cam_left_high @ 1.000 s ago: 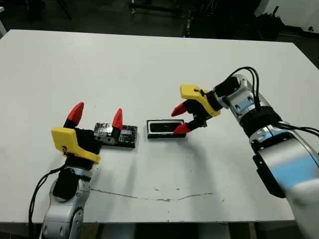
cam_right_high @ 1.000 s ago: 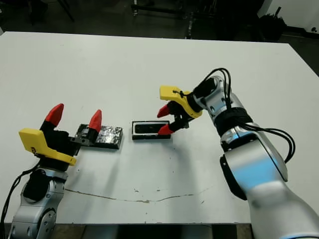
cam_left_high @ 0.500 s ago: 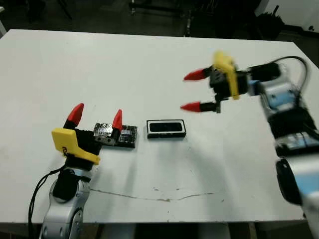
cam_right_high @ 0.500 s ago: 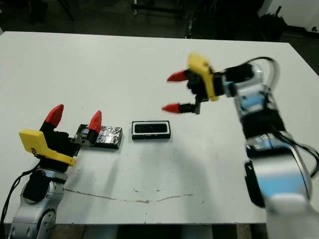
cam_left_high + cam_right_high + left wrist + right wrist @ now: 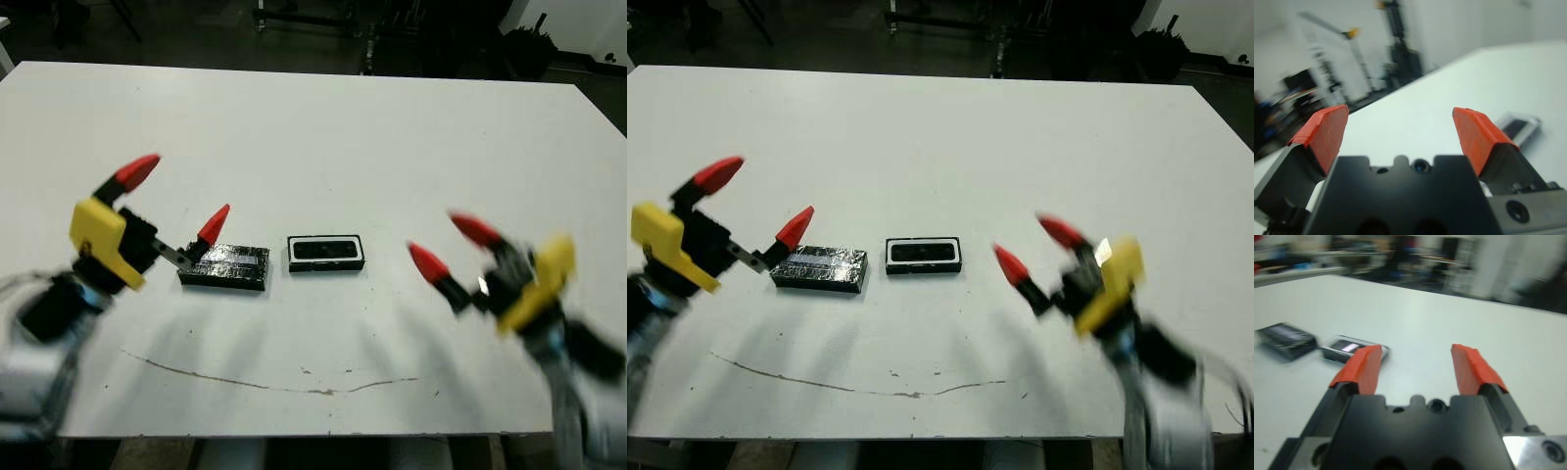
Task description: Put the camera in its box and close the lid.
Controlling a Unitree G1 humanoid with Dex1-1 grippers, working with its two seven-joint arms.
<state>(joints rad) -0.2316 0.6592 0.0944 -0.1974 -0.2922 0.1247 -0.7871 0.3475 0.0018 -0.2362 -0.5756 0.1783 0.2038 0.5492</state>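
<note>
Camera in the box, lid off beside it, both grippers spread wide and holding nothing.

The box (image 5: 326,253) sits near the middle of the white table (image 5: 313,127), and the dark shape filling its white lining looks like the camera (image 5: 324,250), though the view is too soft to be sure of its details. Just to its left, apart from it, the lid (image 5: 225,266) lies flat with its shiny top up. The left gripper (image 5: 174,199) hangs at the lid's left end, fingers parted, the nearer red fingertip (image 5: 213,224) over the lid's edge; touching or not, I cannot tell. The right gripper (image 5: 453,247) is off to the box's right, well apart from it, fingers released too.
</note>
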